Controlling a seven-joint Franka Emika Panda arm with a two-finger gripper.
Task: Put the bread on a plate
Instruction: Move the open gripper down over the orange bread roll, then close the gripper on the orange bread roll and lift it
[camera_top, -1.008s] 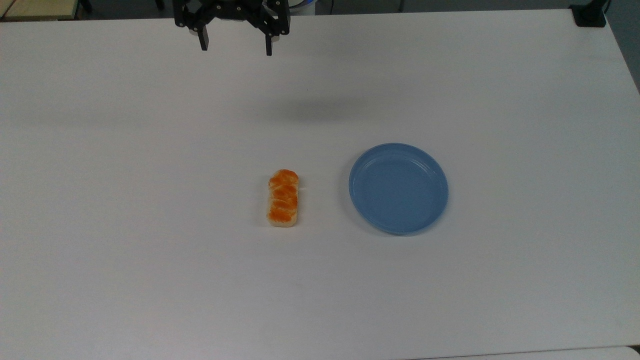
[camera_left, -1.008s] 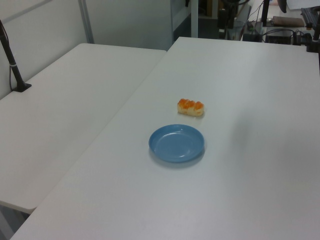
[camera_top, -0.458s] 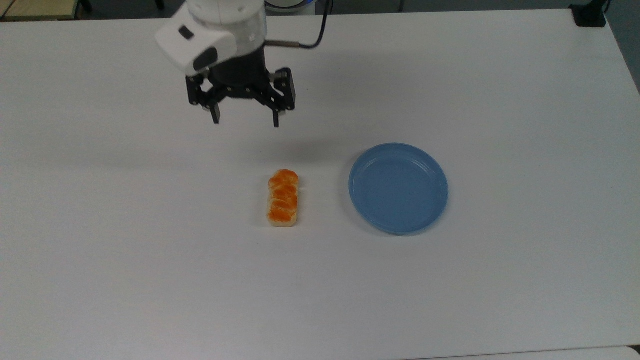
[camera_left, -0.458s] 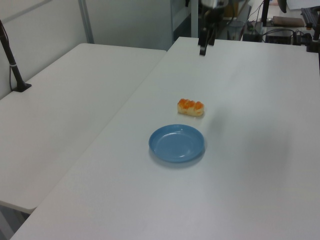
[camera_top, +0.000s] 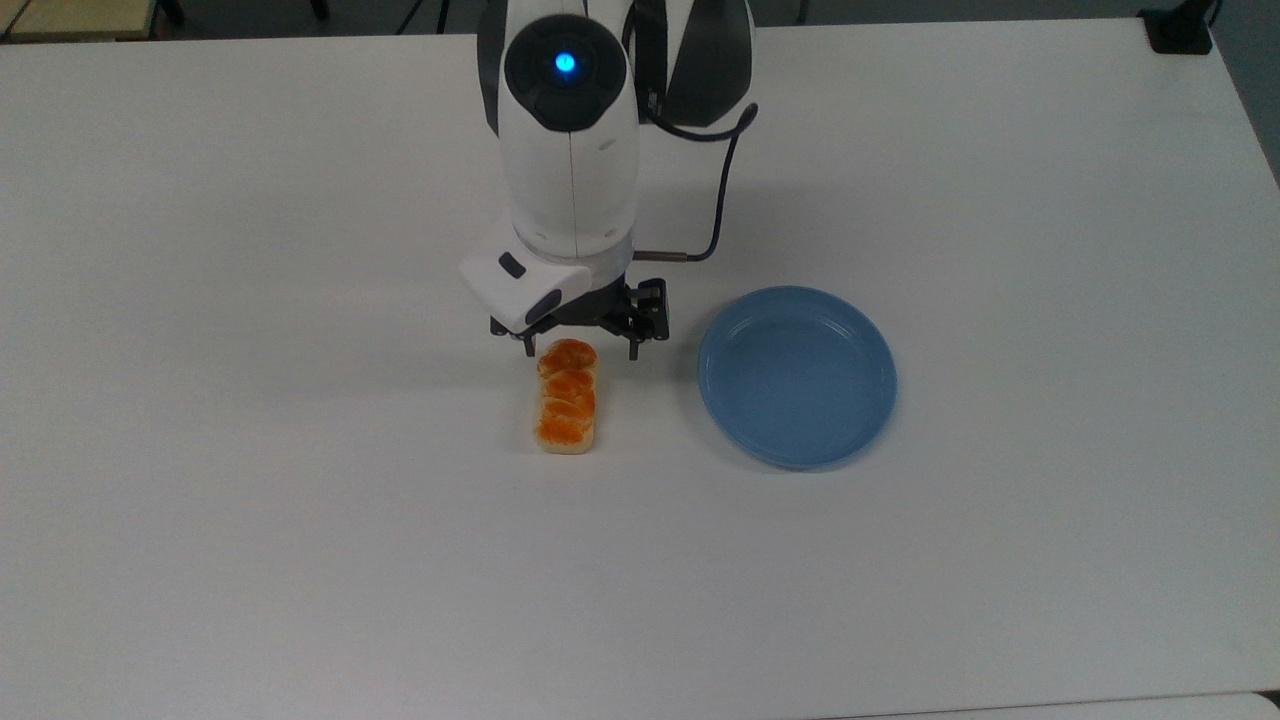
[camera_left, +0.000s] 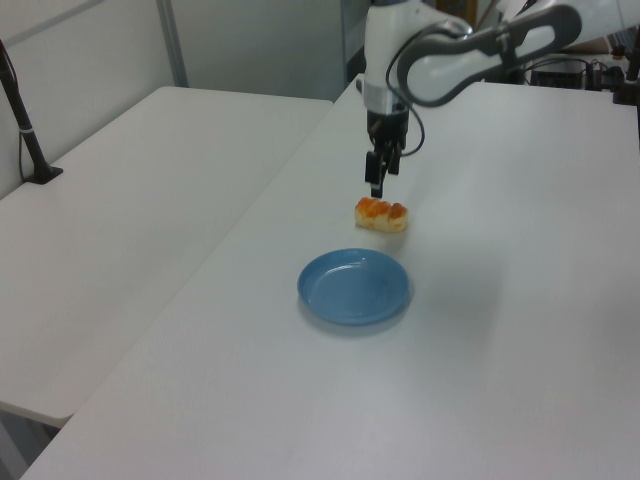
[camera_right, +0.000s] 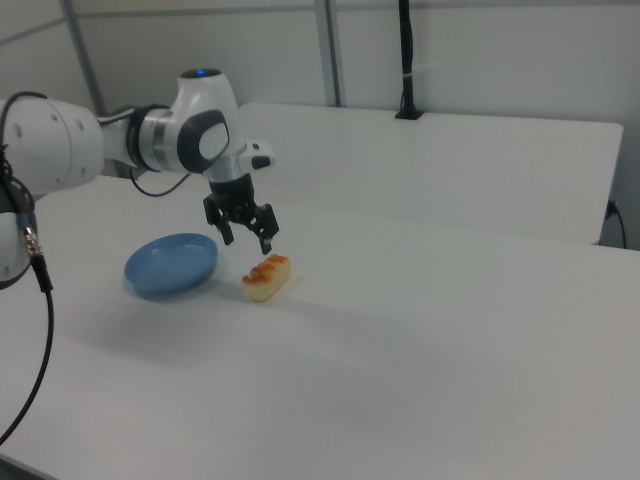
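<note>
The bread (camera_top: 567, 400), a small loaf with a glossy orange braided top, lies lengthwise on the white table (camera_top: 300, 500), left of the plate in the top view. The round light-blue plate (camera_top: 797, 380) sits empty beside it. My gripper (camera_top: 581, 351) hangs open just above the bread's far end, one finger on each side and not touching it. In the left view the gripper (camera_left: 377, 188) points down over the bread (camera_left: 381, 214), beyond the plate (camera_left: 353, 287). In the right view the gripper (camera_right: 249, 242) hovers a little above the bread (camera_right: 267, 277), with the plate (camera_right: 171, 265) to the right view's left.
A second white table (camera_left: 130, 230) adjoins this one, with a black post (camera_left: 28, 140) clamped to it. A black clamp (camera_top: 1180, 30) sits at the top view's upper right corner. A dark cable (camera_top: 715, 215) hangs off the arm.
The arm has swept from the top view's upper edge down to the bread's far end and lowered. The gripper has stayed open. Bread and plate have not moved.
</note>
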